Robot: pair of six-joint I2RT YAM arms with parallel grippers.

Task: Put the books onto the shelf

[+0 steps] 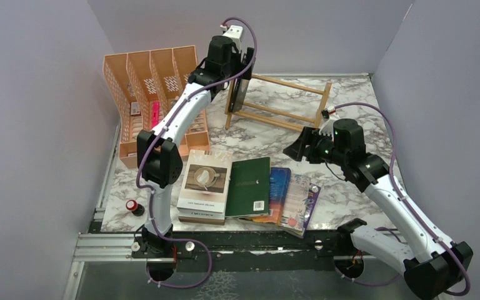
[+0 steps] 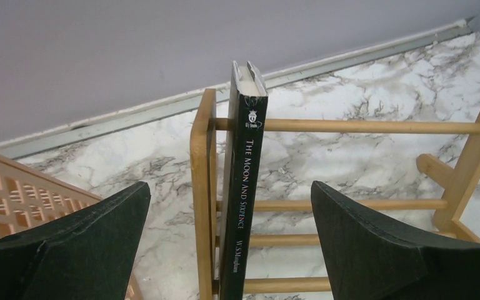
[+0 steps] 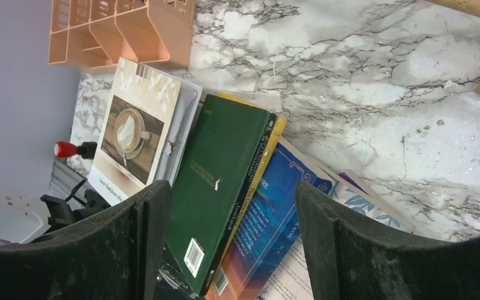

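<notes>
A black book (image 2: 245, 187) titled "The Moon and Sixpence" stands upright in the light-wood shelf (image 2: 362, 126), leaning on its left end frame. My left gripper (image 2: 230, 187) is open, its fingers well apart on either side of the spine and not touching it. From above, the left gripper (image 1: 240, 69) is at the shelf's (image 1: 281, 103) left end. The other books lie overlapping near the front: a white one with a coffee cup (image 1: 205, 181), a dark green one (image 1: 249, 186), a yellow one (image 3: 274, 140) under it, a blue-orange one (image 1: 278, 187) and a floral one (image 1: 301, 203). My right gripper (image 3: 233, 187) hovers open above them, holding nothing.
An orange perforated file organiser (image 1: 153, 94) stands at the back left, beside the left arm. A small red-capped object (image 1: 134, 206) sits near the front left corner. Grey walls close in the marble table (image 1: 350, 106) on three sides.
</notes>
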